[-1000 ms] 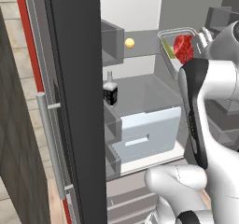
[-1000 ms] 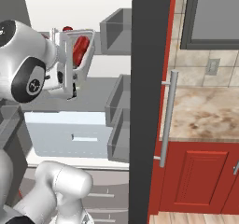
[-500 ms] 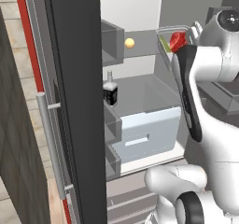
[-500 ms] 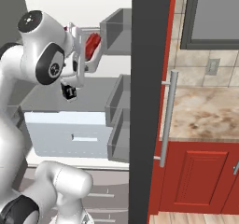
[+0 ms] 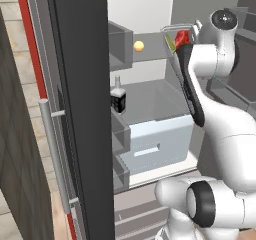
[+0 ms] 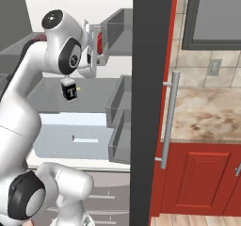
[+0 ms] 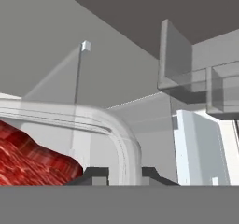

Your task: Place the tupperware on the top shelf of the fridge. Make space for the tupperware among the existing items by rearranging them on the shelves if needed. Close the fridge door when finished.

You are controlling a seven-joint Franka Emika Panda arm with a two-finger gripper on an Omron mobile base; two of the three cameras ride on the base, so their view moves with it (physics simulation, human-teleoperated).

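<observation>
Gripping the tupperware [image 7: 70,139] by its whitish rim, the gripper [image 7: 122,175] has its dark fingertips [image 7: 91,175] close on either side of that rim, red food just beside them. In the left base view the tub [image 5: 176,38] is held tilted, up at the level of the top shelf [image 5: 152,51] inside the open fridge [image 5: 80,109]. An orange ball [image 5: 138,46] sits on that shelf; a dark bottle [image 5: 118,97] stands lower, near the left door bins.

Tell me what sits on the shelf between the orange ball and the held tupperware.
Nothing: in the left base view, the top shelf is bare between the orange ball and the tupperware.
</observation>
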